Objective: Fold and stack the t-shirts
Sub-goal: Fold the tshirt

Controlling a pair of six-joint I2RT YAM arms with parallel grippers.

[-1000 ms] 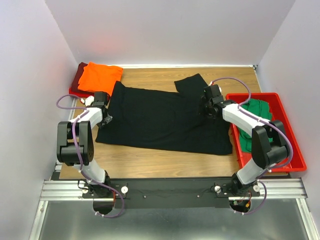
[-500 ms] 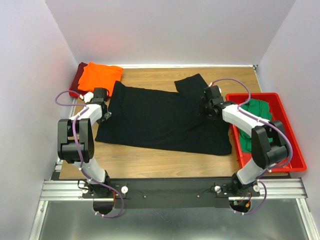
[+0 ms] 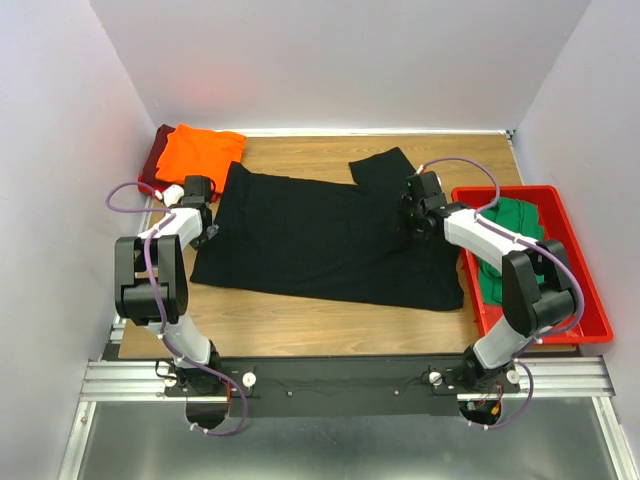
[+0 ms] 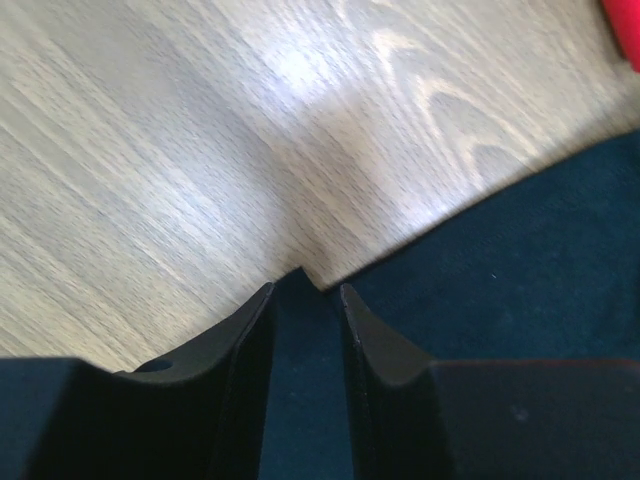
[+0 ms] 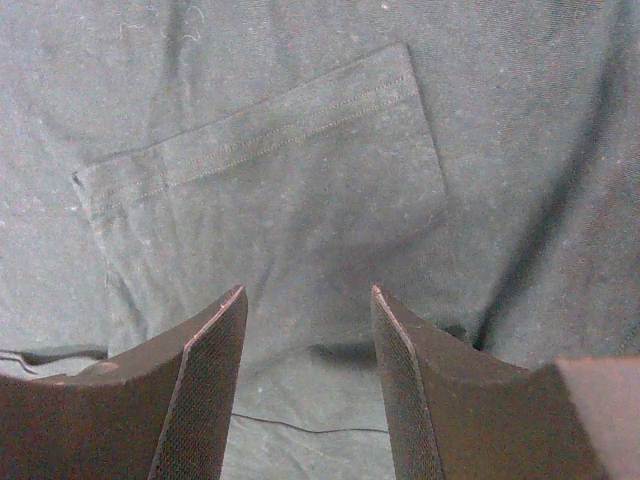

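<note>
Spreading across the middle of the pale wooden table (image 3: 300,330), the soft black short-sleeved t-shirt (image 3: 320,235) lies open and flat, I judge so its sides can be folded in. The red plastic bin (image 3: 590,320) at the right edge holds the green cloth shirt (image 3: 515,225), waiting its turn. In the far left corner the bright orange folded shirt (image 3: 200,152) sits on the dark red shirt (image 3: 160,160), starting the stack. My left gripper (image 4: 305,290) is closing on the black cloth's left edge, not yet gripping it; my right gripper (image 5: 308,290) hovers, fingers spread, over a sleeve lying on the body.
</note>
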